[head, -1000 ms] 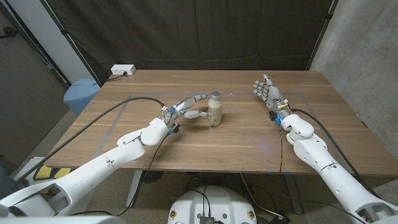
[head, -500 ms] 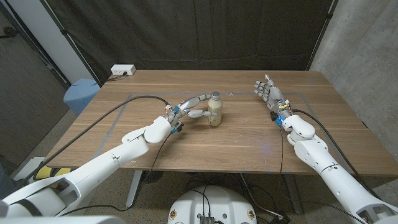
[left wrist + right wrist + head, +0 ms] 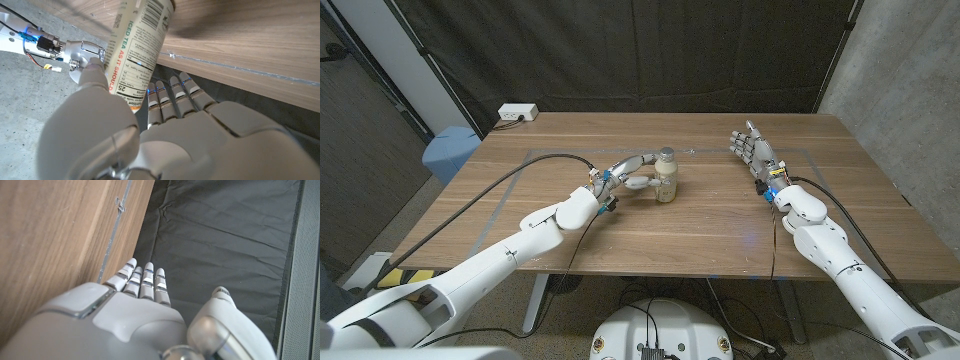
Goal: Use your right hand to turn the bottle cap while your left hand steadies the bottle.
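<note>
A small beige bottle (image 3: 665, 179) with a grey cap (image 3: 666, 154) stands upright near the middle of the wooden table (image 3: 720, 225). My left hand (image 3: 628, 173) wraps it from the left, fingers round the far side and thumb on the near side. In the left wrist view the thumb (image 3: 92, 80) presses the bottle's printed label (image 3: 137, 50), and the fingers (image 3: 172, 95) lie along its other side. My right hand (image 3: 752, 149) stands well to the right of the bottle, fingers spread and stretched out, holding nothing. Its fingers (image 3: 142, 280) point past the table's edge.
A white power strip (image 3: 517, 113) lies at the table's back left corner. A blue bin (image 3: 448, 150) stands on the floor off the left edge. Thin tape lines (image 3: 535, 156) mark a rectangle on the tabletop. A black curtain (image 3: 650, 50) hangs behind.
My left forearm has slid a little forward and right, settling the hand closer round the bottle. The bottle and my right hand have stayed where they were.
</note>
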Robot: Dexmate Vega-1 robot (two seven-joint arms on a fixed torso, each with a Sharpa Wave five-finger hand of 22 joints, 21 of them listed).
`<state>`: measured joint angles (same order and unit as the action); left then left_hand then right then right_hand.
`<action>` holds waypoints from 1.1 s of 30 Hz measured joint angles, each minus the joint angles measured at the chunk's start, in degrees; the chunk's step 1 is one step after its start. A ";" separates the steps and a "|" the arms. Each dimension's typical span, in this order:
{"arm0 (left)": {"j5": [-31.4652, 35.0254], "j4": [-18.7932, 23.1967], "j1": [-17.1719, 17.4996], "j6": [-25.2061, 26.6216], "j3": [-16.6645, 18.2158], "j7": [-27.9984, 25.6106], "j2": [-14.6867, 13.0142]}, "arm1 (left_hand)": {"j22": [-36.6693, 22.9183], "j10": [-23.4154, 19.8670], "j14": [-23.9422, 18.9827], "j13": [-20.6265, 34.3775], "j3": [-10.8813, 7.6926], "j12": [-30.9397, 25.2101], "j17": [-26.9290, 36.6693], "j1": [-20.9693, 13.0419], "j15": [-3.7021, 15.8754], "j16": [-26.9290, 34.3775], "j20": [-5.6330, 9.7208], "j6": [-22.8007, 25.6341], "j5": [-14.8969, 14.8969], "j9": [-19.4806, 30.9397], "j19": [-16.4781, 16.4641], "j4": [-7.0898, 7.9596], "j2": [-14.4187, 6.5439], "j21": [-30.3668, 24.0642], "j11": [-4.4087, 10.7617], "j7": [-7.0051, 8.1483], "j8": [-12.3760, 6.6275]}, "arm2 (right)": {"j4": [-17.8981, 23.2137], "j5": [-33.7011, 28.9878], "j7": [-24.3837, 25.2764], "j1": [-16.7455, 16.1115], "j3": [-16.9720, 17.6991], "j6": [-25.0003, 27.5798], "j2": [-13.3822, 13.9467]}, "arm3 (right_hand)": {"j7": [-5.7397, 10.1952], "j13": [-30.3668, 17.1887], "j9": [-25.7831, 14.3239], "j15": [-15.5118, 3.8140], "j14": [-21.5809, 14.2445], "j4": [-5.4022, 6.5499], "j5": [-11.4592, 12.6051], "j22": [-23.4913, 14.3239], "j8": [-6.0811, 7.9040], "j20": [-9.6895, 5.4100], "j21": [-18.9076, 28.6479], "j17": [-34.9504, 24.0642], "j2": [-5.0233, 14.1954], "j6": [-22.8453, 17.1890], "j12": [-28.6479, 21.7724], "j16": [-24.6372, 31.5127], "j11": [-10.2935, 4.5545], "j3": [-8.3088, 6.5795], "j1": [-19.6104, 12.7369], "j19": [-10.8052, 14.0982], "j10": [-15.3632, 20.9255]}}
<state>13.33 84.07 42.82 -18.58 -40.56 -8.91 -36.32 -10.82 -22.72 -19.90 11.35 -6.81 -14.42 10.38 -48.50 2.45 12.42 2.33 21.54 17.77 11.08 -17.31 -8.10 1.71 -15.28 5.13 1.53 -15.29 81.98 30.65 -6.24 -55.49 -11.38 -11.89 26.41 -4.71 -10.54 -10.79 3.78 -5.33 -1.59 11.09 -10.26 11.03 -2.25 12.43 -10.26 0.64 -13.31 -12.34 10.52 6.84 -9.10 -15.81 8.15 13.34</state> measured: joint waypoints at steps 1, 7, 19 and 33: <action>-0.01 -0.07 -0.06 0.05 -0.03 0.00 0.07 | 0.00 -0.17 -0.48 0.00 -0.27 0.00 0.00 -0.29 -0.06 0.10 -0.05 0.34 0.00 0.00 -0.36 0.05 -0.29 0.00 0.18 0.03 -0.01 | -0.16 0.02 -0.03 0.10 -0.01 -0.02 -0.08 | 0.00 0.00 0.00 0.00 0.00 0.00 0.00 0.00 0.00 0.00 0.00 -0.03 0.00 0.00 0.00 0.00 0.06 0.00 0.00 0.00 0.06; -0.34 -0.73 -0.46 0.04 -0.22 0.26 0.46 | 0.08 -2.78 -3.27 0.00 -1.56 -0.22 0.09 -3.11 0.04 0.45 0.17 2.67 -0.93 0.00 -2.92 -0.24 -2.65 -0.73 0.13 0.04 -0.44 | -0.65 0.07 -0.19 0.34 -0.03 -0.12 -0.31 | 0.00 0.00 0.00 0.00 0.00 0.00 0.00 0.00 0.00 0.42 0.00 -0.03 0.00 0.00 0.00 0.00 0.09 0.00 0.00 0.42 0.09; -3.00 -3.49 -1.26 -2.56 -0.35 1.78 1.76 | 0.16 -6.02 -6.51 -0.01 -3.77 -0.22 0.17 -6.95 0.20 0.45 0.13 5.10 -2.10 0.26 -6.03 -0.12 -6.49 -1.33 -0.12 -0.21 -0.22 | -1.15 0.11 -0.21 0.47 -0.07 -0.12 -0.58 | 0.31 0.00 0.00 0.21 -0.41 0.01 0.00 0.00 0.00 0.41 0.00 -0.02 0.00 -0.30 0.00 0.00 -0.12 0.00 0.00 0.42 0.31; -6.37 -5.94 -1.37 -5.51 0.59 3.03 2.84 | 0.15 -7.29 -8.46 0.26 -4.32 -0.25 0.15 -8.00 0.30 0.82 0.31 6.73 -2.75 0.27 -7.67 -0.03 -7.53 -1.77 -0.11 -0.39 -0.65 | -1.17 0.11 0.06 0.48 -0.15 -0.02 -0.71 | 0.31 0.01 0.01 0.19 -0.43 -0.24 0.00 0.00 0.00 0.41 -0.36 -0.01 0.00 -0.30 0.00 0.00 -0.31 0.25 0.00 0.42 0.50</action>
<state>6.95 78.13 41.44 -24.09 -39.97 -5.88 -33.48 -10.66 -30.01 -28.36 11.61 -11.12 -14.66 10.54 -56.50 2.74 13.24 2.64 28.26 15.02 11.34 -24.98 -8.13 -5.83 -17.05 5.02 1.14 -15.94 80.81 30.75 -6.19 -55.02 -11.53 -11.91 25.69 -4.40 -10.54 -10.78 3.98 -5.76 -1.83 11.09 -10.26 11.03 -1.84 12.07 -10.27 0.64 -13.61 -12.33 10.52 6.53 -8.85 -15.81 8.57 13.84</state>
